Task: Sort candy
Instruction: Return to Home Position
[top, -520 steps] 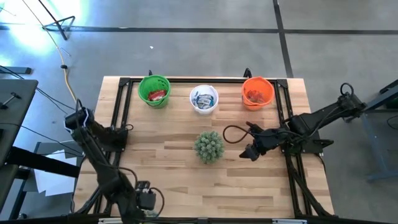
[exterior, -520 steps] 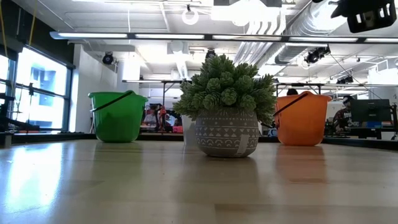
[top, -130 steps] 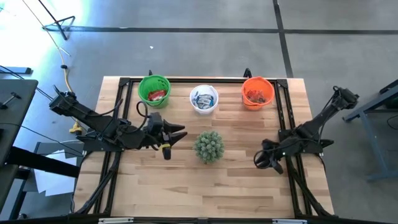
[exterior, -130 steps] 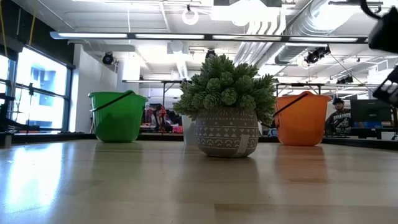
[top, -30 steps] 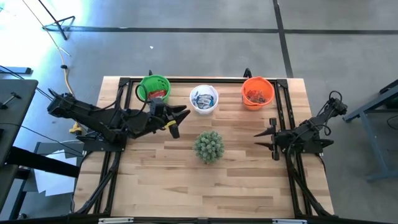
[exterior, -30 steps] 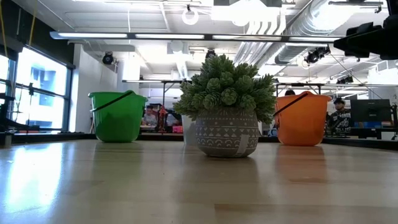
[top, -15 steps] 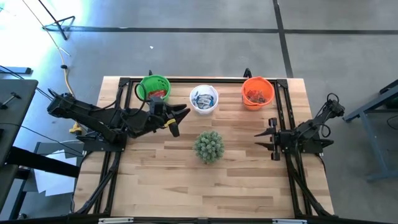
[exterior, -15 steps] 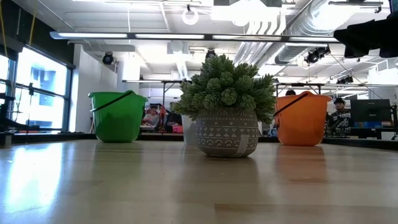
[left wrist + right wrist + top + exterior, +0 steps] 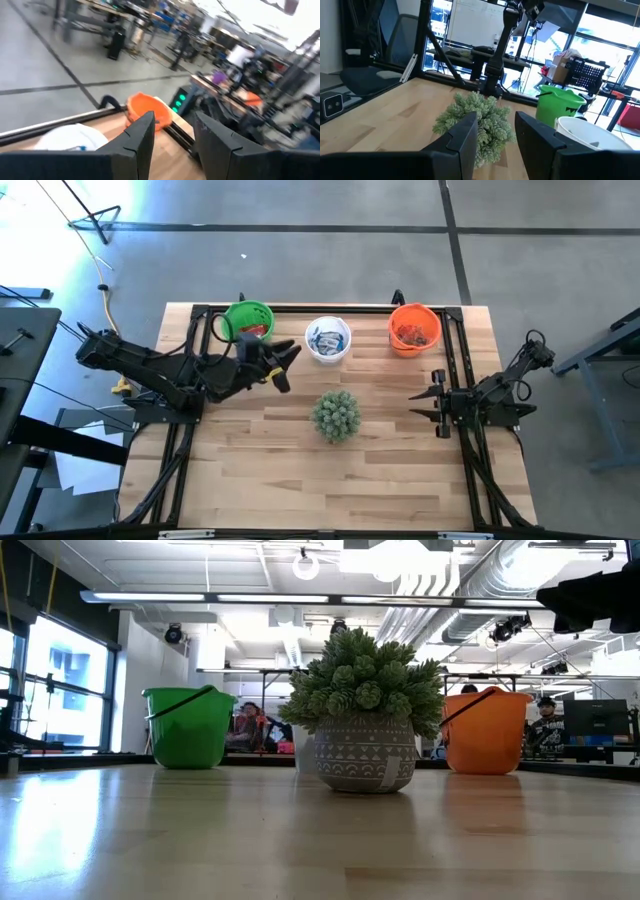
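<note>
Small shiny-wrapped flat candy is being judged light, crinkly, slippery, best pinched mid-wrapper; left end effector and right end effector are being held spread, empty.

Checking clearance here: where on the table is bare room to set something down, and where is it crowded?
Free: the table from the plant to its near edge; the strip between plant and right claw. Crowded: the far edge, where green bucket, white cup and orange bucket line up, left claw just before them.
</note>
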